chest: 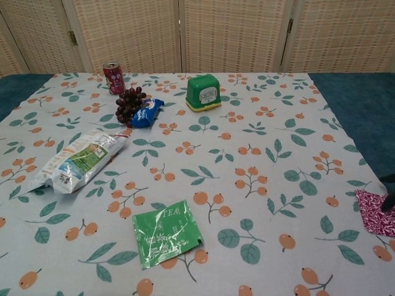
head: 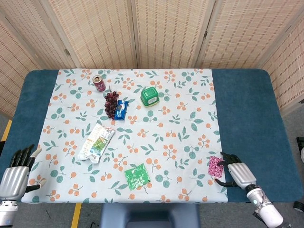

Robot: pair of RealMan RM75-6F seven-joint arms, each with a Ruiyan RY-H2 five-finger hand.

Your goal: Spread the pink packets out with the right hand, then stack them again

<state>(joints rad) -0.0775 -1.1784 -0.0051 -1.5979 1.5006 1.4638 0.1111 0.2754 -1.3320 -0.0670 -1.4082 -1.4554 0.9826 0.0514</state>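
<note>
The thin, glossy pink foil packets (head: 216, 166) lie stacked at the cloth's right edge on the worktop, touched by the right hand (head: 236, 172), fingers apart. Light and slippery, they are best slid flat by fingertip pressure from above.

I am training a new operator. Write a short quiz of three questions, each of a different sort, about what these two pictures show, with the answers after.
1. True or false: the right hand touches the pink packets.
2. Which thing lies nearest the table's front edge? A) the red can B) the green tea packet C) the green box
3. Fill in: the blue packet lies beside the bunch of ____.

Key
1. True: its fingertips rest on the packets' edge, at the cloth's right border.
2. B.
3. Grapes.
</note>
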